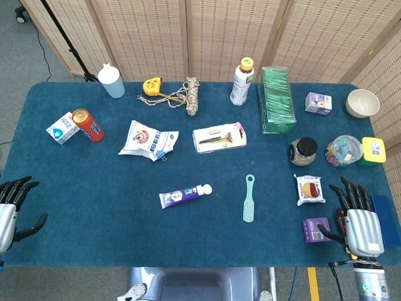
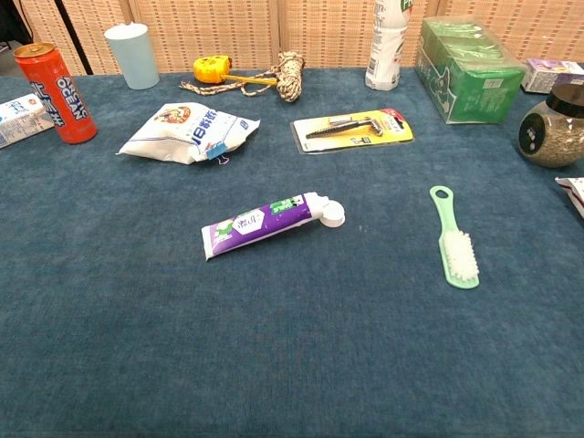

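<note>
My left hand (image 1: 12, 210) hovers at the table's front left edge, fingers spread, holding nothing. At the front right, my right hand (image 1: 358, 221) is likewise spread and empty, beside a small purple box (image 1: 315, 230) and just below a snack packet (image 1: 309, 189). A purple toothpaste tube (image 1: 183, 196) (image 2: 270, 222) and a green brush (image 1: 249, 199) (image 2: 454, 240) lie in the middle of the blue cloth. Neither hand shows in the chest view.
Further back lie a white pouch (image 1: 149, 140), a carded razor (image 1: 219, 137), a red can (image 1: 88, 124), a milk carton (image 1: 61, 128), a cup (image 1: 111, 81), a tape measure (image 1: 152, 85), rope (image 1: 192, 95), a bottle (image 1: 242, 81), a green pack (image 1: 277, 99), a jar (image 1: 303, 151) and a bowl (image 1: 362, 103).
</note>
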